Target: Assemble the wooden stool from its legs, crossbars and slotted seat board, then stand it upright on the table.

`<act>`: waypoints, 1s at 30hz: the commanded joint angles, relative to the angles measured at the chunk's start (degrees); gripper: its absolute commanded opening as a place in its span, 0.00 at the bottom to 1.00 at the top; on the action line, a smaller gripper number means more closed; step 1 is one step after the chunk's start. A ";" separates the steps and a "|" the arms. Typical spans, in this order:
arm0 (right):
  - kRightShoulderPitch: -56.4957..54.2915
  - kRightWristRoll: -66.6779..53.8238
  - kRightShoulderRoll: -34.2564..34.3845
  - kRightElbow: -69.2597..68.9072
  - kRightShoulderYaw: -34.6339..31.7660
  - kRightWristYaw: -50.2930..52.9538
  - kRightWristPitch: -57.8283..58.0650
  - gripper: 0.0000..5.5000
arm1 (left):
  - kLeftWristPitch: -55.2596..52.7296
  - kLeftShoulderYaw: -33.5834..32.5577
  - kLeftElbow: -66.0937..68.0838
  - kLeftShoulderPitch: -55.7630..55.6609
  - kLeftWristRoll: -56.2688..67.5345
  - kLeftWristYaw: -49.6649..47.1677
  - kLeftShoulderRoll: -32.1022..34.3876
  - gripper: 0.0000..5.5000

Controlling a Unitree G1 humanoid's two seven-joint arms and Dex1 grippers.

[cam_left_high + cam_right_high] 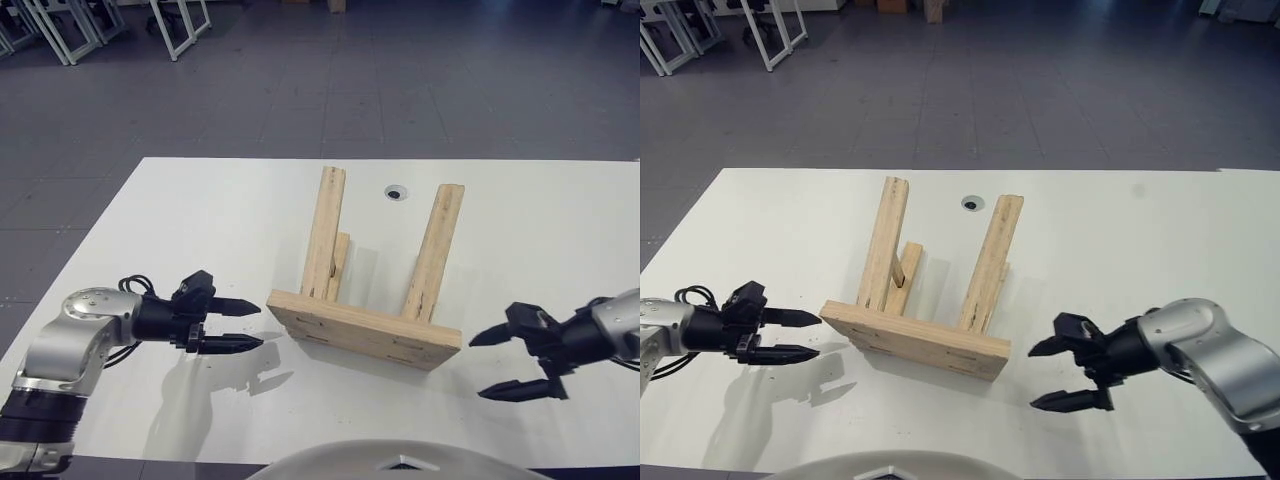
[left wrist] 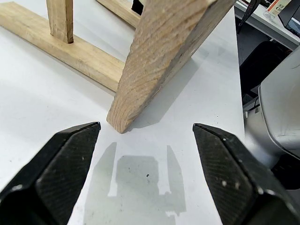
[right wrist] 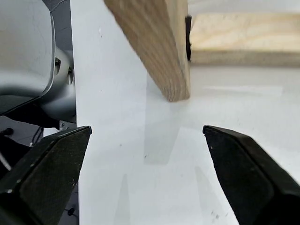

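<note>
The wooden stool lies on its side in the middle of the white table (image 1: 150, 220). Its seat board (image 1: 365, 330) stands on edge nearest me. Two long legs (image 1: 325, 230) (image 1: 435, 250) point away from me, and a short crossbar (image 1: 339, 265) sits beside the left leg. My left gripper (image 1: 258, 325) hovers open just left of the board's left end, touching nothing. The left wrist view shows that board corner (image 2: 154, 61) between the fingers (image 2: 61, 159) and ahead of them. My right gripper (image 1: 477, 368) is open a little right of the board's right end (image 3: 159, 47), with nothing in it.
A small round hole (image 1: 396, 192) is in the tabletop behind the stool, between the leg ends. Bare table lies to both sides of the stool and behind it. The front edge is close under both arms. White metal frames (image 1: 180, 25) stand far off on the floor.
</note>
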State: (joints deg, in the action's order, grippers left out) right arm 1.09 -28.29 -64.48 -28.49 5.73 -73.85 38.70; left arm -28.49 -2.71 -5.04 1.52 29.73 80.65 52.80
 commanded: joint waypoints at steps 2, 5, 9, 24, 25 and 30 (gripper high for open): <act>-3.31 1.48 4.52 -5.04 4.15 6.59 2.87 0.80 | 2.64 2.59 0.82 -2.95 -2.55 -0.78 -1.38 0.67; -2.56 0.31 4.65 -9.04 5.43 7.63 4.40 0.80 | 5.01 4.55 1.75 -4.97 -4.52 -2.65 -3.67 0.67; -4.09 0.90 5.36 -8.35 6.48 9.26 6.02 0.80 | 5.62 5.46 2.04 -7.87 -4.17 -3.71 -6.46 0.67; -9.87 0.50 11.56 -2.76 7.14 14.76 7.96 0.30 | -3.91 6.20 -2.34 -7.57 2.32 -0.06 -4.03 0.38; -10.34 0.13 11.52 -2.16 6.92 14.15 7.60 0.30 | -3.83 6.19 -2.66 -7.02 2.26 -0.22 -4.01 0.37; -12.84 -6.33 13.54 -0.49 3.01 12.78 11.64 0.30 | -5.35 5.00 -6.00 -5.75 3.36 -3.10 -4.80 0.34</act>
State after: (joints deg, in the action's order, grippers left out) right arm -9.83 -29.66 -52.98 -29.28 11.74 -60.73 47.98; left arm -31.45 2.17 -8.40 -4.95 31.78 79.27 48.03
